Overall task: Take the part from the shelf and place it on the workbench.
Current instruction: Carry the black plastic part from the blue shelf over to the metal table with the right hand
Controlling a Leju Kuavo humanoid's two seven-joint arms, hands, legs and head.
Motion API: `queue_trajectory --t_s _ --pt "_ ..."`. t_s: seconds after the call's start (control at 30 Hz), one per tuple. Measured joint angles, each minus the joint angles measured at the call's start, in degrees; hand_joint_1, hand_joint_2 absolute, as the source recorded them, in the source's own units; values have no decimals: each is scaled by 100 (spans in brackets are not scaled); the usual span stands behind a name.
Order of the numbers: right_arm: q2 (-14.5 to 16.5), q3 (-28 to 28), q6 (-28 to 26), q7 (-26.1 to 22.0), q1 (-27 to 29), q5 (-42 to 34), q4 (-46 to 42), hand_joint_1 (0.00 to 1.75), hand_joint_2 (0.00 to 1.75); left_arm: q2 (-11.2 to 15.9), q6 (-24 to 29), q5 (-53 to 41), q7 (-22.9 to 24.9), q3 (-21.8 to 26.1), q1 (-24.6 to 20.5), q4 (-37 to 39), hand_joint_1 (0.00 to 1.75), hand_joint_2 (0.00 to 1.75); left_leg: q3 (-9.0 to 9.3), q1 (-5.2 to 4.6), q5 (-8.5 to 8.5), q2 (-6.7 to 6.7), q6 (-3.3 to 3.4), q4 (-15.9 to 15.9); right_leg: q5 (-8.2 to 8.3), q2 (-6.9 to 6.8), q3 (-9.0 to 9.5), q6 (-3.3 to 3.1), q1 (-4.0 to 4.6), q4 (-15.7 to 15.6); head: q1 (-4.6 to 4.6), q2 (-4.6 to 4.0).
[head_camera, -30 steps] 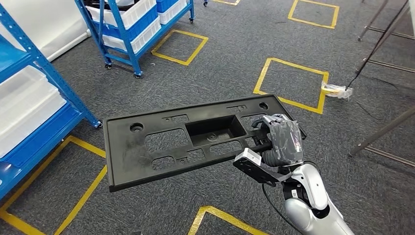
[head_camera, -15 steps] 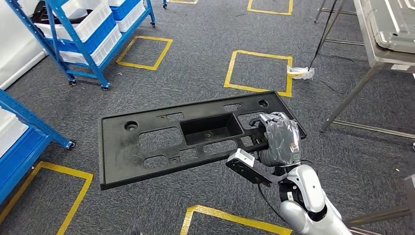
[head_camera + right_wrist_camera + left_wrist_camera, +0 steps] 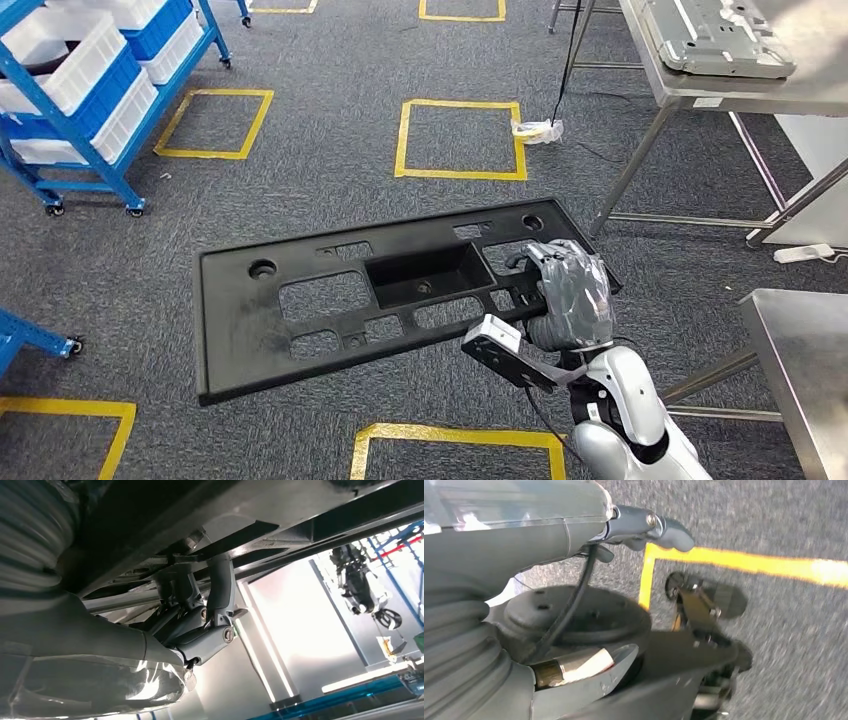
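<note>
A long black plastic panel (image 3: pixel 250 320) with several cut-outs and a recessed pocket hangs roughly level above the carpet in the head view. My right hand (image 3: pixel 568 292) grips its right end, fingers curled over the edge. From the right wrist view, the fingers (image 3: pixel 220 595) hook under the panel's dark underside (image 3: pixel 200 500). The metal workbench (image 3: pixel 720 95) stands at the upper right, carrying a grey moulded part (image 3: pixel 715 40). My left hand (image 3: pixel 664 530) hangs over the carpet with a finger stretched out and nothing in it.
A second metal table (image 3: pixel 800 350) juts in at the lower right, close to my right arm. A blue wheeled shelf with white bins (image 3: pixel 80 90) stands at the upper left. Yellow tape squares (image 3: pixel 460 140) mark the grey carpet. A small white object (image 3: pixel 537 130) lies by the workbench leg.
The camera has turned to the right: the blue shelves slid off to the left and the workbench came into view. The panel stays in my right hand's grip.
</note>
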Motion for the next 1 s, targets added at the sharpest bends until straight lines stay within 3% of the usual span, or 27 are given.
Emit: queue_trajectory --t_s 0.07,0.1,0.13,0.17,0.2,0.27,0.33,0.37,0.43,0.5,0.57,0.6,0.63,0.67,0.7,0.73,0.8,0.87,0.93,0.97,1.0 --pt "-9 0 -11 -22 13 -12 18 175 175 39 -116 -41 29 -5 47 0 0 175 15 -15 27 179 41 -49 -368 -359 -308 21 4 667 9 0" --pt "-11 0 -13 -26 22 -15 32 175 175 60 -139 -50 36 -8 62 0 0 175 12 -23 23 272 48 -46 -503 -434 -461 42 -13 1007 7 0" --pt "-13 0 -13 -28 36 -18 47 175 175 77 -147 -55 40 -9 69 0 0 175 11 -26 13 356 45 -38 -535 -470 -537 64 -36 1185 8 0" --pt "-16 0 -13 -29 46 -20 61 175 175 89 -148 -58 44 -10 72 0 0 175 12 -23 -1 434 35 -27 -469 -499 -512 87 -61 1164 8 0" --pt "-22 0 -13 -32 51 -20 69 175 175 97 -149 -60 46 -11 71 0 0 175 13 -18 -20 504 18 -8 -325 -538 -380 109 -85 936 9 0" --pt "-39 0 -12 -37 54 -20 76 175 175 105 -174 -61 50 -15 69 0 0 175 12 -13 -88 616 -44 66 -45 -738 39 119 -100 205 10 0" --pt "-54 0 -10 -43 50 -8 83 175 175 118 -235 -61 45 -21 67 0 0 175 9 -37 -164 704 -125 161 38 -910 248 52 -70 -179 5 0" --pt "-58 0 -8 -43 42 17 86 175 175 128 -283 -60 22 -23 62 0 0 175 13 -49 -185 748 -159 184 21 -917 235 3 -46 -163 5 0" --pt "-63 0 21 -15 -4 83 64 175 175 140 -389 -55 -48 -26 34 -1 0 175 35 -37 -229 807 -214 214 39 -798 218 -79 -44 -178 0 0" --pt "-66 0 78 38 -82 119 16 175 175 145 -449 -54 -101 -26 1 -2 0 175 -47 -4 -429 612 -258 454 63 -674 224 -157 -57 -201 -4 0" --pt "-62 0 120 64 -146 126 -10 175 175 147 -459 -55 -119 -27 -13 -2 0 175 -351 14 -800 330 -277 1123 83 -551 220 -202 -51 -214 -6 0" --pt "-60 0 131 68 -162 127 -11 175 175 148 -460 -55 -121 -28 -15 -2 0 175 -548 15 -965 271 -275 1529 89 -482 211 -213 -37 -211 -8 0" --pt "-60 0 141 71 -167 126 -11 175 175 148 -460 -54 -121 -28 -15 -2 0 175 -704 13 -1046 245 -267 1834 92 -405 205 -220 -22 -207 -7 0" --pt "-60 0 154 74 -166 115 -11 175 175 149 -455 -54 -104 -28 -10 -1 0 175 -774 12 -1013 234 -250 1946 96 -325 202 -224 -9 -201 -6 0" --pt "-61 0 164 76 -159 96 -10 175 175 150 -446 -52 -72 -28 -3 0 0 175 -733 9 -867 218 -224 1825 98 -241 201 -225 1 -193 -6 0" --pt "-61 0 169 73 -147 72 -10 175 175 153 -436 -51 -33 -28 4 1 0 175 -586 7 -641 174 -193 1489 99 -162 202 -224 5 -185 -6 0" --pt "-62 0 157 54 -115 30 -2 175 175 167 -422 -51 37 -28 17 9 0 175 -231 5 -285 -73 -134 681 113 -28 193 -202 1 -173 -4 0" --pt "-62 0 135 27 -98 18 16 175 175 180 -426 -53 58 -31 26 22 0 175 -79 -9 -198 -247 -107 307 152 83 158 -139 -16 -183 -2 0" --pt "-74 -1 128 26 -99 42 36 175 175 186 -430 -58 62 -32 28 26 0 175 -58 -26 -167 -170 -79 254 208 201 129 -49 -33 -225 -2 0" --pt "-96 -4 129 46 -102 77 43 175 175 189 -430 -64 62 -32 28 26 0 175 -43 -23 -131 -103 -48 214 206 178 113 -20 -36 -220 0 0" --pt "-126 -11 134 91 -122 136 51 175 175 190 -427 -74 62 -32 28 27 0 175 -31 -17 -91 -30 -9 167 144 67 71 1 -25 -149 7 0"
